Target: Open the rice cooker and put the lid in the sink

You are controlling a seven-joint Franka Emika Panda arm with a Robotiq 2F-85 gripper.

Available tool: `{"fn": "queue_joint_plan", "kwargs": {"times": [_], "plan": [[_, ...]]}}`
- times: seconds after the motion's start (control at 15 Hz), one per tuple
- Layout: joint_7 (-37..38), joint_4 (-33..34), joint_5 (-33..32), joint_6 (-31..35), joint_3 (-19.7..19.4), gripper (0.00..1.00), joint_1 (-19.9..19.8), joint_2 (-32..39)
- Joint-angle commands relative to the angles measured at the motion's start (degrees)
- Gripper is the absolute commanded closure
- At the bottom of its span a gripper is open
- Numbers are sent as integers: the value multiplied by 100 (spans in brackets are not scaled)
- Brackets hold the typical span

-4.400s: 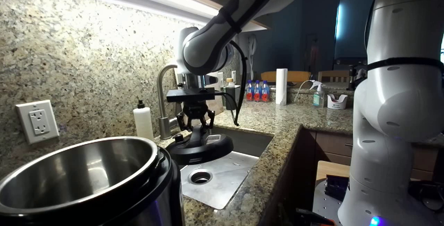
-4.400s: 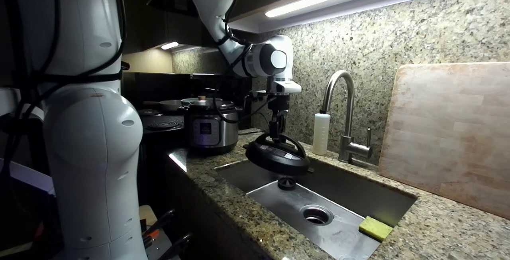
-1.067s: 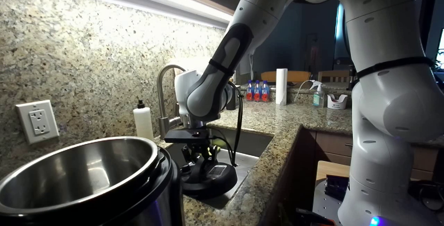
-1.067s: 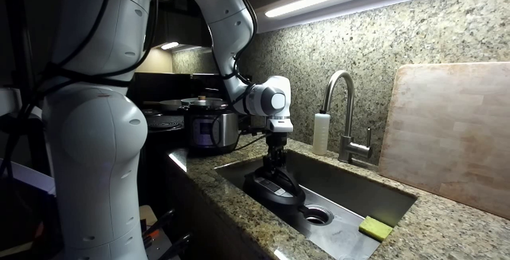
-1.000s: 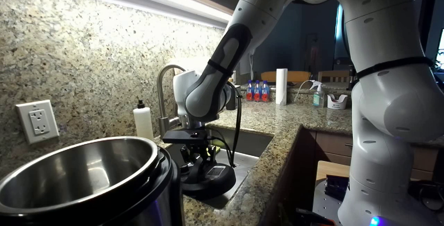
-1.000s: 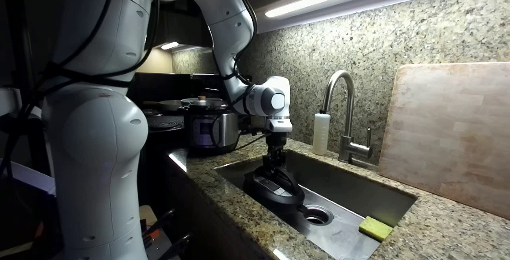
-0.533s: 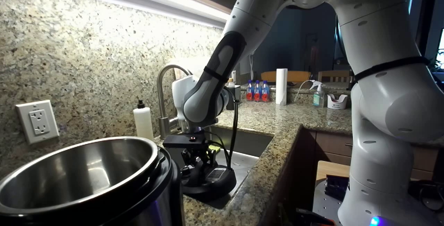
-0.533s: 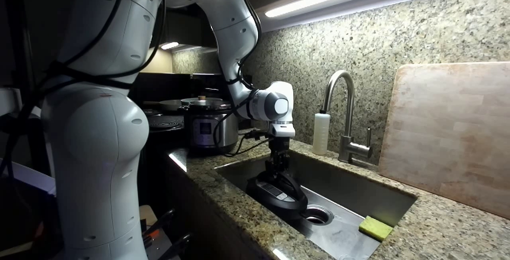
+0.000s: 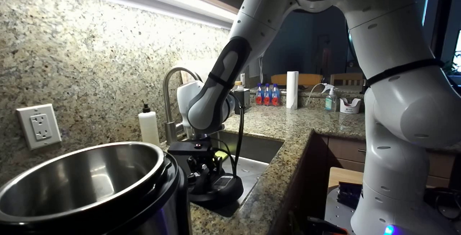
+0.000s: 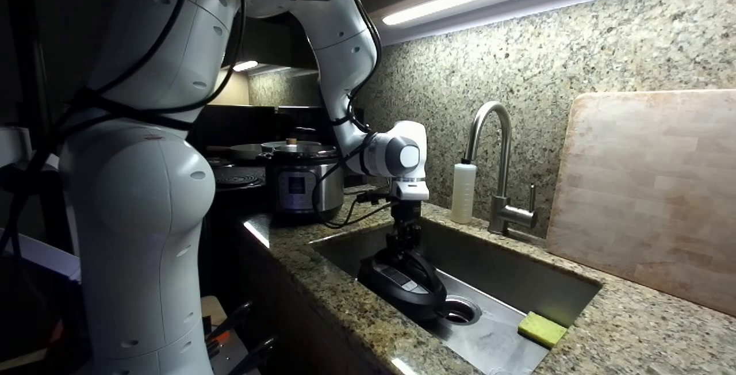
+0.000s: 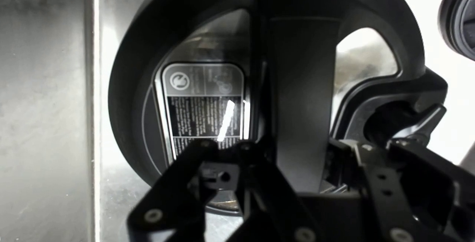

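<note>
We see the gripper [image 11: 300,153] closed on the handle [image 11: 304,78] of the lid [image 10: 397,293], inside the sink [image 10: 506,274] toward the edge nearest the rice cooker [image 10: 302,190]. A label [image 11: 204,114] there bears a round symbol and print too blurred for us to read. Near the counter's [image 9: 306,119] far edge, we read FIJI on bottles [image 9: 267,96].

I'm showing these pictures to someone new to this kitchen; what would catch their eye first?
Probably the big white robot arm, which towers in both exterior views and reaches down to the sink. Next comes the rice cooker, its shiny steel pot uncovered, filling the lower left of an exterior view. Then the black lid, its handle between the fingers, and a bright yellow-green sponge, both inside the sink.
</note>
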Motion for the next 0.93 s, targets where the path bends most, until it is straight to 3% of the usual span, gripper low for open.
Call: {"fn": "queue_joint_plan", "kwargs": {"times": [0.0, 0.87], "plan": [[107, 101, 22, -130, -69, 93, 48, -46], [119, 142, 127, -137, -113, 93, 119, 90]]}}
